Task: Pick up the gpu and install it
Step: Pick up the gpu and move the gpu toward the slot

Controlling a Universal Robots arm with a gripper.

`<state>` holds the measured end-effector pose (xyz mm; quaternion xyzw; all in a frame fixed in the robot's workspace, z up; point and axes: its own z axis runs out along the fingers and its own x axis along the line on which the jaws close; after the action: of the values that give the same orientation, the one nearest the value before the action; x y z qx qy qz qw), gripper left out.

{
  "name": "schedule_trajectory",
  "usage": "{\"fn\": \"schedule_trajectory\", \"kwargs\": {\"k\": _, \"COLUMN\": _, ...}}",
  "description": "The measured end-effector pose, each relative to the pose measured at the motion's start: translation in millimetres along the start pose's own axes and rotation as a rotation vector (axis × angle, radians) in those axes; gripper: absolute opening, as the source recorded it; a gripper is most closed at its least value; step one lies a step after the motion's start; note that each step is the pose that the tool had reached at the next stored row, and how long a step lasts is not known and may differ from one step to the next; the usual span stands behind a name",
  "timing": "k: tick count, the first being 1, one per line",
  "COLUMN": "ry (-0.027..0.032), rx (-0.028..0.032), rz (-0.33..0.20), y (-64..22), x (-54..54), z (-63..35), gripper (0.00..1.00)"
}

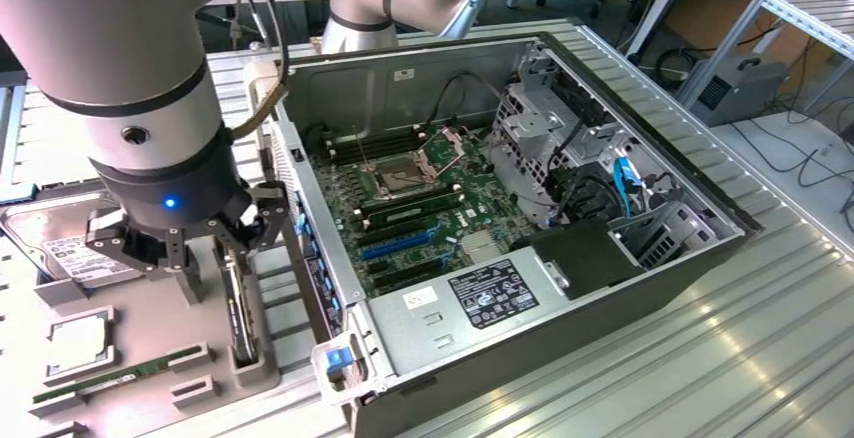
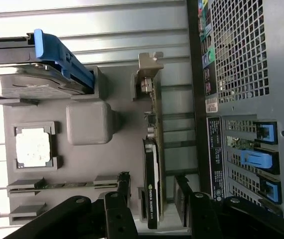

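The gripper is hanging with fingers spread wide, gripping nothing, one on either side of the gpu, which is standing on edge in the gray parts tray at the exterior view's lower left, beside the open computer case.

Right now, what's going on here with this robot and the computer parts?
A robot arm's gripper hovers over the gpu, which stands on edge in a slot of the grey parts tray. The fingers are open, one on each side of the card, not closed on it. The card is not yet lifted. The open computer case sits beside the tray, on the exterior view's right.
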<state>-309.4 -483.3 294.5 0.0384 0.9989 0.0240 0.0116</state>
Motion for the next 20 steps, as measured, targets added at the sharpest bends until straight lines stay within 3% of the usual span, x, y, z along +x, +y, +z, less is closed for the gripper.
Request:
{"fn": "schedule_trajectory", "kwargs": {"k": 8, "ry": 0.0021, "rx": 0.0001, "rz": 0.0, "y": -1.0, "x": 0.4, "z": 20.1, "gripper": 0.48}}
{"fn": "schedule_trajectory", "kwargs": {"k": 13, "ry": 0.0046, "rx": 0.0004, "rz": 0.0, "y": -1.2, "x": -1.0, "z": 27.0, "gripper": 0.48}}
{"fn": "schedule_trajectory", "kwargs": {"k": 15, "ry": 0.0062, "rx": 0.0005, "rz": 0.0, "y": -1.4, "x": -1.1, "z": 31.2, "gripper": 0.48}}
{"fn": "schedule_trajectory", "kwargs": {"k": 18, "ry": 0.0137, "rx": 0.0011, "rz": 0.001, "y": -1.9, "x": -1.4, "z": 43.9, "gripper": 0.48}}
{"fn": "schedule_trajectory", "kwargs": {"k": 20, "ry": 0.0158, "rx": 0.0012, "rz": 0.001, "y": -1.9, "x": -1.4, "z": 46.2, "gripper": 0.48}}
